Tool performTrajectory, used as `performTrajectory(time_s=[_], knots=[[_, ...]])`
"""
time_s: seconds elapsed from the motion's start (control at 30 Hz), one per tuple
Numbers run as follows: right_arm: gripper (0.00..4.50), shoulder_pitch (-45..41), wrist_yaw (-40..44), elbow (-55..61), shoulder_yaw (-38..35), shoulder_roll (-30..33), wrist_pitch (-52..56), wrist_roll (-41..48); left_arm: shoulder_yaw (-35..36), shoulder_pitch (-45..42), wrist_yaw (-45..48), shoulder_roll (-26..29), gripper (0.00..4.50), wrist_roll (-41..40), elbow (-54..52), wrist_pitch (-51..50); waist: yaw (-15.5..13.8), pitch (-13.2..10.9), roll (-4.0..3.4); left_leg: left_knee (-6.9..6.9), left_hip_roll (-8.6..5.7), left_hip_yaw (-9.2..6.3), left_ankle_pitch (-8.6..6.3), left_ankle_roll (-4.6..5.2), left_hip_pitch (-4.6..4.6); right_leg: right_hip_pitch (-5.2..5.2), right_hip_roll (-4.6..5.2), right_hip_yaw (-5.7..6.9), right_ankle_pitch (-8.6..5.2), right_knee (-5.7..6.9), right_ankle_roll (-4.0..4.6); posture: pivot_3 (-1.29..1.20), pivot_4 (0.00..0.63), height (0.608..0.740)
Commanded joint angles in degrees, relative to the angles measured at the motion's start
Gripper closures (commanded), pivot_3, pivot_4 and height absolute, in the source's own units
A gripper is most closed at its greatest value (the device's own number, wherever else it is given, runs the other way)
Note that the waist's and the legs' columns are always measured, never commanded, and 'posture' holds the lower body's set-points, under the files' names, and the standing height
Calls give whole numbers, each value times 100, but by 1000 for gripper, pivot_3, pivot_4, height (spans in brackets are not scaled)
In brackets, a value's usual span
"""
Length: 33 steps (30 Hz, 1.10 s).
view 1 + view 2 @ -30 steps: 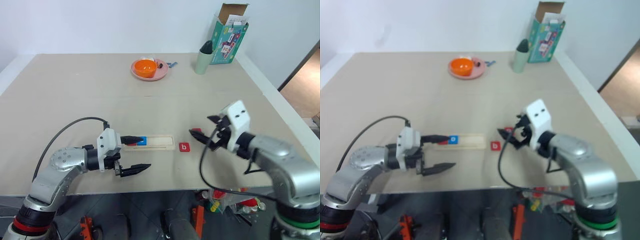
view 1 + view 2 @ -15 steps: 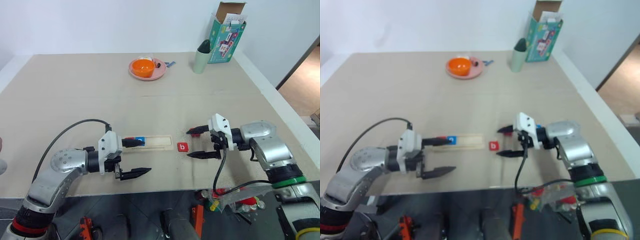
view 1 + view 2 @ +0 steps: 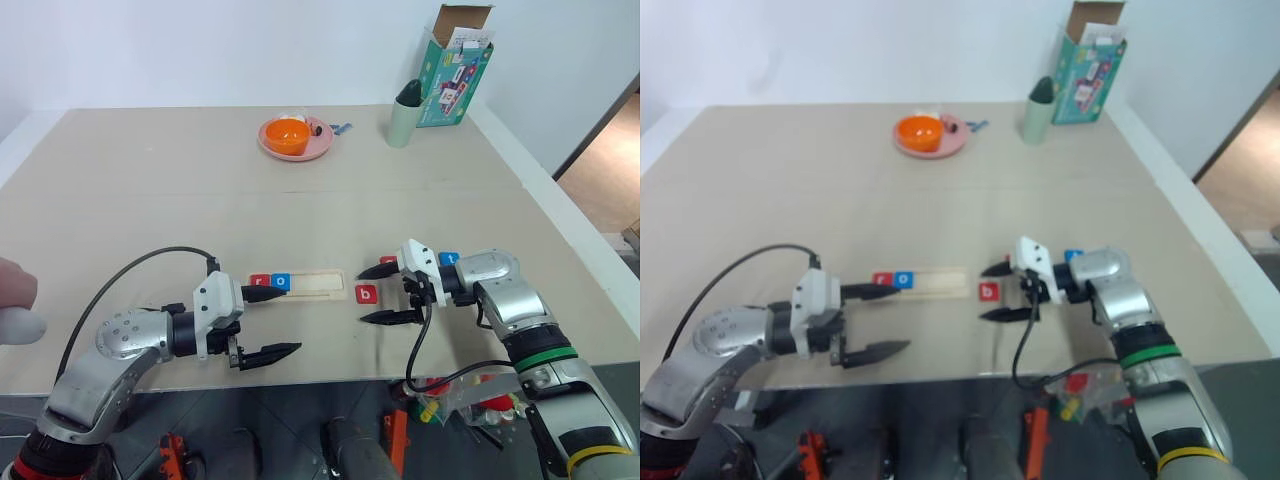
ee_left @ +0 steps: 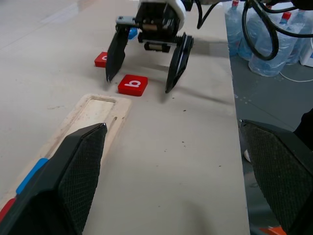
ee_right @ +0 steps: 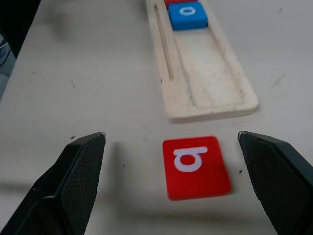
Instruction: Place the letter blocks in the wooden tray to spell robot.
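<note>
The right gripper (image 3: 384, 294) has been lowered to the table since a moment ago. With the wooden tray (image 3: 300, 283) as the landmark: at its left end, the left gripper (image 3: 270, 323) is held wide open and empty, near the red r block (image 3: 260, 282) and blue o block (image 3: 281, 282) seated there. Just past its right end, the red b block (image 3: 367, 294) is flanked by the right gripper's wide, empty jaws.

Premises read as a robotics test room or lab. A large plain beige bench (image 3: 150, 180) stands against bare white walls, holding only a few props at the upper centre and upper right of the frame: a pink plate (image 3: 318, 147) with an orange bowl (image 3: 289, 134), a green cup (image 3: 406, 124), an opened teal carton (image 3: 455, 70). Large water bottles (image 4: 266, 44) stand on the grey floor.
</note>
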State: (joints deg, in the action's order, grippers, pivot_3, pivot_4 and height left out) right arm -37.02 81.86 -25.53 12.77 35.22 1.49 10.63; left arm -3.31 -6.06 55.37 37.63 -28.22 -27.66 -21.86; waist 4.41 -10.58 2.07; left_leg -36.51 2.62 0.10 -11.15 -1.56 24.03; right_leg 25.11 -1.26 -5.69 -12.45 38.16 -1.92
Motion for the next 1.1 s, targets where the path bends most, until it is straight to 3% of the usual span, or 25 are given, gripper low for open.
performTrajectory(time_s=[0.03,0.2,0.27,0.4,0.73,1.1], knots=[[1114,-194,-72,-153,-64,-59,-61,-85,151,12,-42,67,0,-59,-158,15,1,0,0,-1,0,0,0,0,0,-1,0,0,0,0,0,0,150,740],[2799,-309,-182,-464,-97,-152,-125,-186,121,14,-99,42,0,-53,-164,9,2,0,0,-2,0,2,0,0,-3,-2,-1,-3,1,1,3,0,150,740],[3273,-287,-152,-468,-101,-149,-190,-195,118,25,-111,44,0,-55,-161,11,2,0,0,-2,0,1,0,0,-3,-3,-1,-2,2,1,1,0,150,740],[3273,-203,-203,-156,-238,-139,-186,-38,160,63,-163,36,0,-60,-126,23,1,0,0,-2,0,2,0,0,-3,-3,0,-3,6,1,-6,0,150,740],[3273,-432,-232,1747,-152,-195,1352,616,740,468,-35,258,0,-104,146,220,6,-1,-2,0,6,-2,0,-1,-6,1,-6,3,3,8,0,0,150,740],[3273,-1224,-618,100,558,-1225,567,-326,916,463,-190,104,0,-182,335,247,1,-1,-2,-5,6,3,3,-4,-2,2,-5,0,2,7,13,0,150,740]])
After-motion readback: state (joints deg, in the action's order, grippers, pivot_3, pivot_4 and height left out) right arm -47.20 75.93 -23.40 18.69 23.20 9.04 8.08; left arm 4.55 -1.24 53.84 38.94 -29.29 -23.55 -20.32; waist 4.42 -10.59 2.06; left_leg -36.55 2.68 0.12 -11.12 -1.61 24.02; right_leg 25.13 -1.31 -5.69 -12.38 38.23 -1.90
